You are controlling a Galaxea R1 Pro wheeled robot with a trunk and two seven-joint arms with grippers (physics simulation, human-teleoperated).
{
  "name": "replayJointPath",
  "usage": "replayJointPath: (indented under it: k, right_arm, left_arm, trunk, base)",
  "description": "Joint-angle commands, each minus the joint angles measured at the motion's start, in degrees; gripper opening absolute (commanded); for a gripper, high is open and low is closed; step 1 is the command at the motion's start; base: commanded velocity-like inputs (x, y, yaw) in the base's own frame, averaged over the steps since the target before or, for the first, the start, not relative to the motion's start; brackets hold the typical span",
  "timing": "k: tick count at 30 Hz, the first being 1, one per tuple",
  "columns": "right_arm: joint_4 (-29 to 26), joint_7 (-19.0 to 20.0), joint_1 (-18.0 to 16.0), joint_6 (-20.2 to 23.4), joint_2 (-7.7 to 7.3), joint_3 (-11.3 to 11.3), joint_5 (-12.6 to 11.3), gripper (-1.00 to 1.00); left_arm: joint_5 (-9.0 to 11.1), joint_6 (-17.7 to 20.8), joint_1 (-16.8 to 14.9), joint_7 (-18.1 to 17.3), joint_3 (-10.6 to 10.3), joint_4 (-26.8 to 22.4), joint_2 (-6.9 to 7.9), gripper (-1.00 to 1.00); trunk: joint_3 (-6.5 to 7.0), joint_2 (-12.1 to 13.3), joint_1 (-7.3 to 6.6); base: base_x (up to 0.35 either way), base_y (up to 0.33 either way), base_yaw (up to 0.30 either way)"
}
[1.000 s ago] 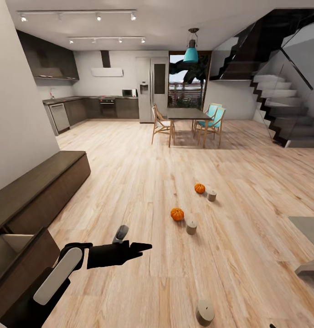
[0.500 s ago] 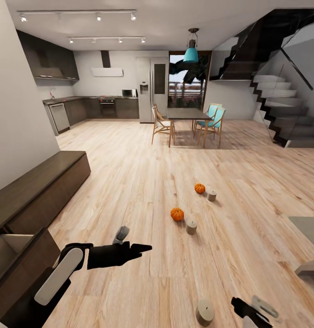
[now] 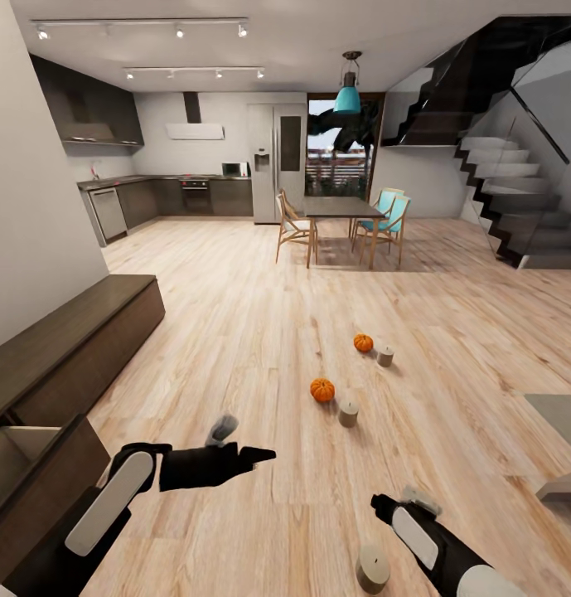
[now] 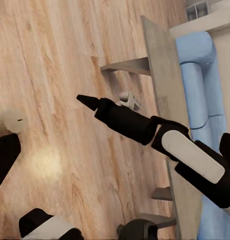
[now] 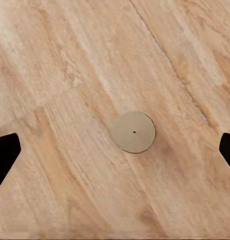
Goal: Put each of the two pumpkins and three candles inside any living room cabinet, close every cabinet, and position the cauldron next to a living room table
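Now | right pincer (image 5: 115, 150) wide open, empty | above candle (image 5: 133, 131)

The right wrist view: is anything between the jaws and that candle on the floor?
No. In the right wrist view, just bare wooden floor lies around the candle, with the open jaws wide apart.

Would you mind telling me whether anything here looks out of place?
Yes: two pumpkins and three candles sit scattered on the bare floor, and one cabinet drawer stands open.
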Motion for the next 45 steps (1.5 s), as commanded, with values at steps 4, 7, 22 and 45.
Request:
replayJointPath:
  k: [4,7,22,45]
  right_arm:
    - [0.1,-0.4,-1.4,6.7,2.79,0.5,4.6,1.0]
    - [0.1,-0.7,-1.8,10.2,4.11,0.5,7.6,1.0]
    - [0.0,1.9,-2.1,17.3,4.83,0.5,9.8,1.0]
    - [-0.1,2.4,-2.1,18.1,4.74,0.5,10.0,1.0]
  left_arm:
    - [-0.3,0.1,-0.1,9.5,-0.1,-1.0,-1.38,1.0]
    - [-0.3,0.1,-0.1,15.0,-0.1,-2.2,-2.66,1.0]
    - [0.5,0.1,-0.1,21.3,0.4,-7.3,-3.41,1.0]
    - [1.6,0.2,-0.1,21.3,2.4,-7.6,-3.46,1.0]
  trunk:
    - [-0.05,0.0,-0.01]
    - [-0.05,0.0,-0.01]
    - [-0.05,0.0,-0.01]
    - [-1.13,-2.4,1.31]
  base:
    - [0.0,0.0,0.0]
    - [0.0,0.0,0.0]
    - [0.0,0.0,0.0]
    - [0.0,0.0,0.0]
